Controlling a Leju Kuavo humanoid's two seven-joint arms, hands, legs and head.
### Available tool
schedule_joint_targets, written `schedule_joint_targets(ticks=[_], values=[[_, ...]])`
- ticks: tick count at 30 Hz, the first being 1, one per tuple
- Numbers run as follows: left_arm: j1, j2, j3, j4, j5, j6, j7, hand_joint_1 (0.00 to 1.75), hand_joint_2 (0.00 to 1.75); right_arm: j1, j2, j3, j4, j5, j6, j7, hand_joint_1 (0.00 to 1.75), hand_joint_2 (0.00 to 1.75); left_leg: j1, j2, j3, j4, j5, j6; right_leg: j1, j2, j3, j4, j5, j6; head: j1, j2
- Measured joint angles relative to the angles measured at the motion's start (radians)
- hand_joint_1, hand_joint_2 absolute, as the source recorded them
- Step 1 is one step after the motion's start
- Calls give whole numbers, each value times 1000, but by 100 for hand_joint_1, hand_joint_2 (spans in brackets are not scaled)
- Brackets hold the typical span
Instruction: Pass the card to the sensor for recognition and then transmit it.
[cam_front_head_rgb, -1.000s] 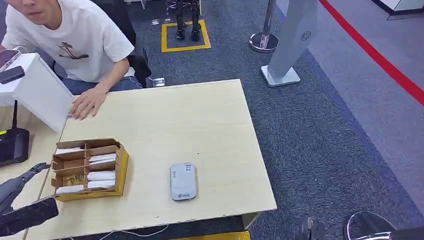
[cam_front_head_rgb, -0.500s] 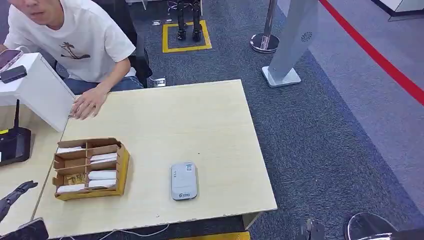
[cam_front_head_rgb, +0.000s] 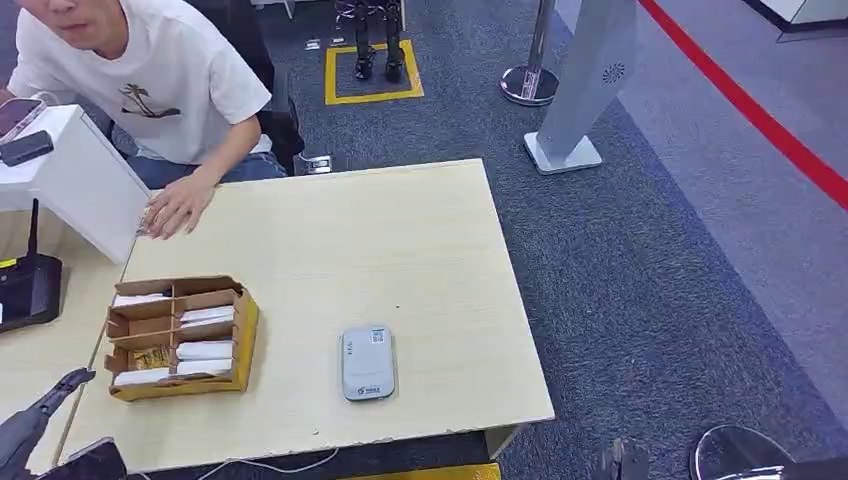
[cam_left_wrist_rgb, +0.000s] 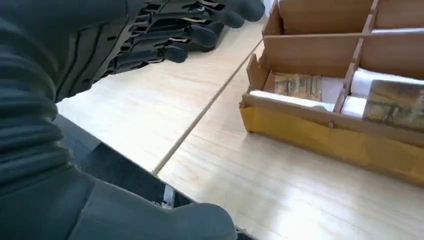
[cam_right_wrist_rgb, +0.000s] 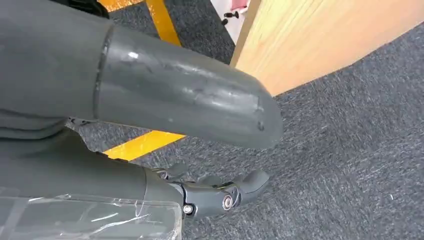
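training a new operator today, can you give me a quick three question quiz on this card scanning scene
1. True or false: the left hand already holds a card.
2. Where does the grey sensor lie relative to the cardboard card box? A) inside it B) on the table to the robot's right of it C) on the floor
3. Fill in: a person's hand rests on the ____.

Key: 1 false, it hangs empty, fingers apart, beside the box; 2 B; 3 table.
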Motion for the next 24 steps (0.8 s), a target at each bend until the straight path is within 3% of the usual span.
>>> schedule_joint_targets(ticks=[16, 24], values=[[-45, -61, -48, 57, -8, -2, -20, 0, 175, -1, 0, 0, 0, 16, -1, 3, 0, 0, 0, 0, 0, 0, 0, 0, 0, 0, 0, 0, 0, 0, 0, 0], [-83, -51, -50, 80, 2, -25, -23, 0, 175, -2, -1, 1, 0, 20, -1, 6, 0, 0, 0, 0, 0, 0, 0, 0, 0, 0, 0, 0, 0, 0, 0, 0]])
